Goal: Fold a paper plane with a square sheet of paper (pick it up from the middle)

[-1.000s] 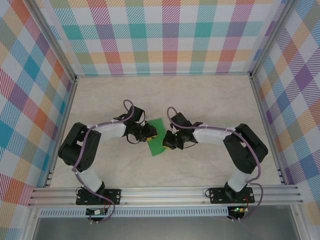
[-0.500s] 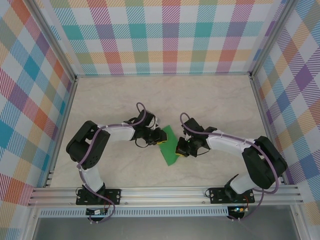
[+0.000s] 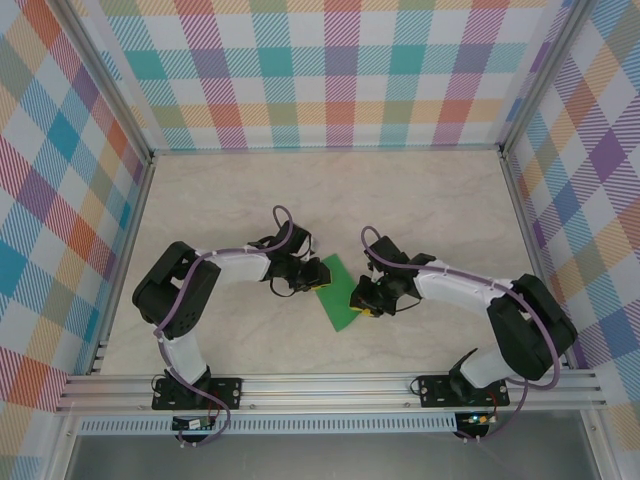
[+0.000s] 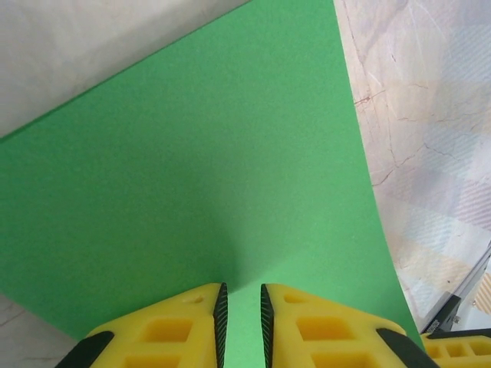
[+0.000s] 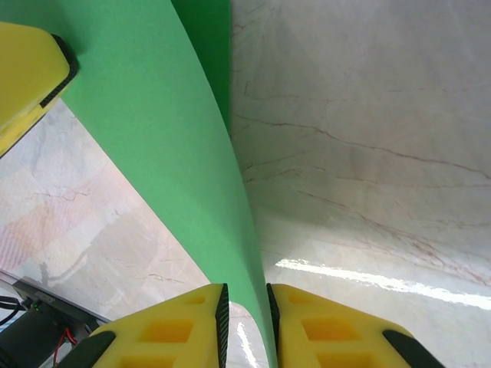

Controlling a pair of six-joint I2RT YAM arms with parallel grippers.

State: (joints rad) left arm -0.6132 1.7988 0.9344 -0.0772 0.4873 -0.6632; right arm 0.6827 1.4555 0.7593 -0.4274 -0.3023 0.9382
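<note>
The green paper sheet (image 3: 338, 297) is near the middle of the marble-patterned table (image 3: 430, 200), between the two wrists. From above it reads as a narrow slanted strip, its long sides partly covered by the arms. In both wrist views its edges run out of frame, so its full outline cannot be made out. The left gripper (image 4: 242, 295) has its yellow fingers a thin slit apart, with green showing in the slit. Whether the pads pinch the sheet cannot be told. In the right wrist view the sheet stands up off the table in a curve, with a darker green layer behind it. It runs nearly edge-on through the right gripper (image 5: 247, 297), whose fingers are slightly parted. A sliver of table shows beside the paper, so the paper is not clamped there. Dark hardware (image 5: 34, 330) with red wires is cut off at the corner.
</note>
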